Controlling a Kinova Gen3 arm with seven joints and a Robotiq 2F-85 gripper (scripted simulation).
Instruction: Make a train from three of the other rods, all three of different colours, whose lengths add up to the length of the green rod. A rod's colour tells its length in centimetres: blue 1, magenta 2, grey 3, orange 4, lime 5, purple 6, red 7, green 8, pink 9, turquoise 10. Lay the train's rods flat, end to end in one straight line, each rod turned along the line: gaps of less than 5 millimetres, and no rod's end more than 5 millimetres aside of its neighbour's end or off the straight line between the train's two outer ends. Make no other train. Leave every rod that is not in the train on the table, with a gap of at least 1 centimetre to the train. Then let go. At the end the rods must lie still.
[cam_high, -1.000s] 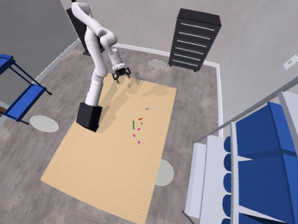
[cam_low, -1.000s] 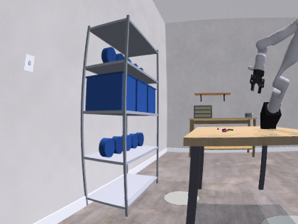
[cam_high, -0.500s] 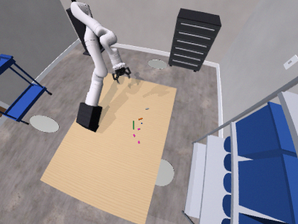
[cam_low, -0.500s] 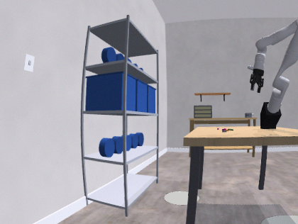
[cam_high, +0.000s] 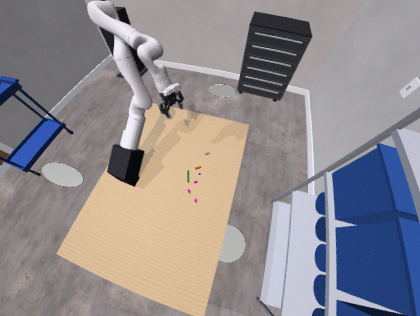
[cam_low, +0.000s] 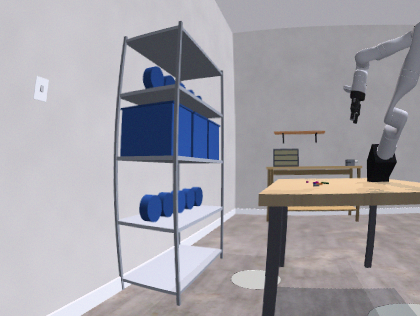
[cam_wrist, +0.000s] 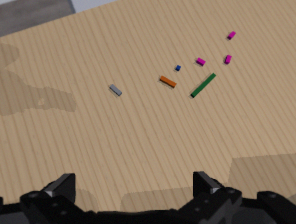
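Worktop (cam_high: 125, 240) carries everything; arm (cam_high: 131, 75) is mounted on its black base (cam_high: 132, 178) at the left edge and rises well above the far end. End effector (cam_high: 170, 103) hangs high over the far edge, fingers spread wide, holding nothing.

Rods sit in a loose cluster right of centre, all apart from each other:
- green rod (cam_wrist: 203, 85), the longest, reference only
- orange rod (cam_wrist: 168, 81) just left of it in the wrist view
- grey rod (cam_wrist: 115, 90) further left, well apart from the others
- three magenta rods (cam_wrist: 200, 61), (cam_wrist: 228, 59), (cam_wrist: 231, 35)
- blue rod (cam_wrist: 178, 68), the smallest, between the orange and the nearest magenta

Step, my read: nothing placed yet, this is the approach before the first pick. Only sum to eight that I see here with three colours is orange + grey + blue. Magenta stays out.

Next move: descend over one of those three, align fingers across its width, close. Blue is tiny, so centring matters. Build the line clear of green and the magentas.

Writing: no brands, labels or readable text anywhere.
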